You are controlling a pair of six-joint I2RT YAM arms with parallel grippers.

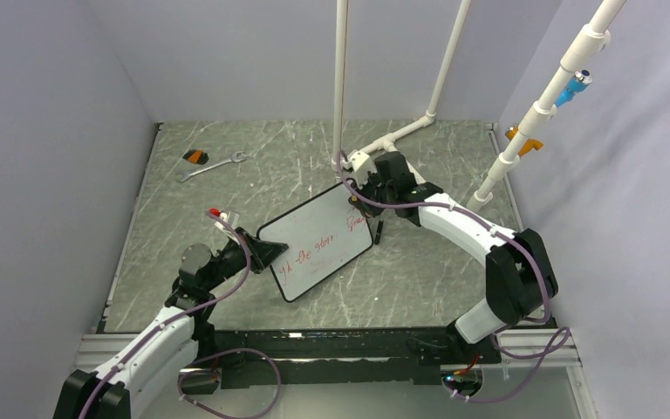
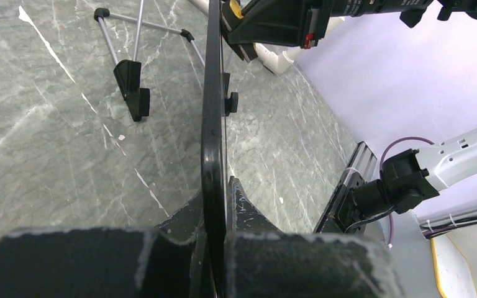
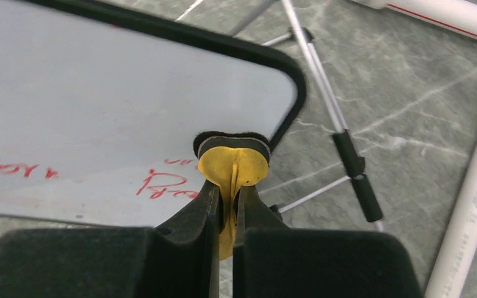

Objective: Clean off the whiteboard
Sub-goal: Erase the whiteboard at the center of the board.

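The whiteboard (image 1: 318, 240) stands tilted at mid-table, a white board in a thin black frame with red handwriting on its lower half. My left gripper (image 1: 266, 253) is shut on its left frame edge; in the left wrist view the black edge (image 2: 213, 124) runs between the fingertips of the left gripper (image 2: 214, 194). My right gripper (image 1: 358, 179) is shut on a yellow eraser (image 3: 233, 162) with a black felt pad. The pad rests at the far right corner of the whiteboard (image 3: 99, 105), just above the red words.
The board's wire stand feet (image 3: 348, 155) stick out behind it. A wrench (image 1: 212, 166) and a small orange-black object (image 1: 195, 156) lie at the back left. The red-capped item (image 1: 216, 213) is part of the left arm's wrist. White pipes (image 1: 340, 78) rise at the back.
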